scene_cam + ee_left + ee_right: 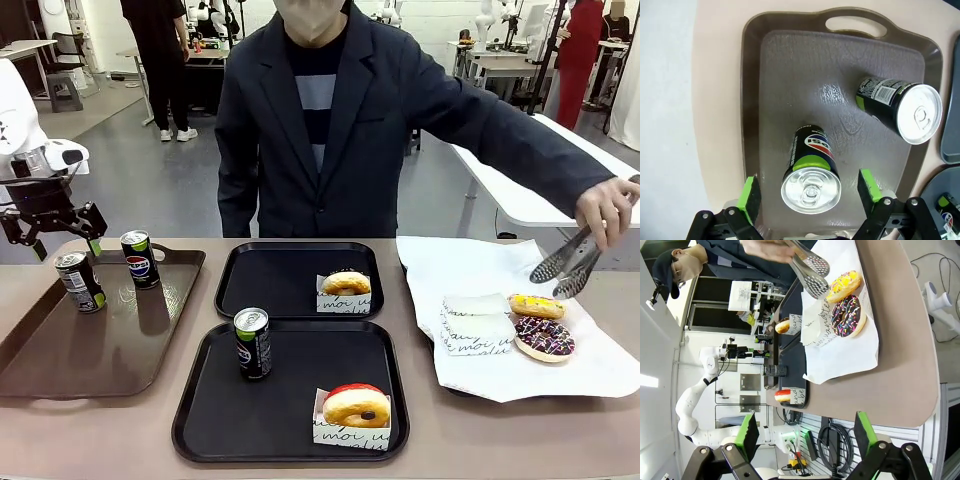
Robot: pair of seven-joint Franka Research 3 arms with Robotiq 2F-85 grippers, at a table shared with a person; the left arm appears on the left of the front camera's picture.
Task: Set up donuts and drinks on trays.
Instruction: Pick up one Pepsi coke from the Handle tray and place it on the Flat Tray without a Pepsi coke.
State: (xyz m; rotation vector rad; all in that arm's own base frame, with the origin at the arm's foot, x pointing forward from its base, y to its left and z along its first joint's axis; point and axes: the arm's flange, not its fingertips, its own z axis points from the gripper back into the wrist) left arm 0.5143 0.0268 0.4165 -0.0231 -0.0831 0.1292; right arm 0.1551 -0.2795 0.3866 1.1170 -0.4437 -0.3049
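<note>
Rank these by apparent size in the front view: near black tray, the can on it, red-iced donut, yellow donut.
1. Near black tray
2. Pepsi can and red-iced donut, about alike
3. Yellow donut, though farther from the camera

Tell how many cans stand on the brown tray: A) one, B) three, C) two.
C: a near can and a far can stand on the brown tray; the third can is on a black tray.

Fingers spread wide on left tool (pixel 66 246) and right tool (pixel 804 432).
</note>
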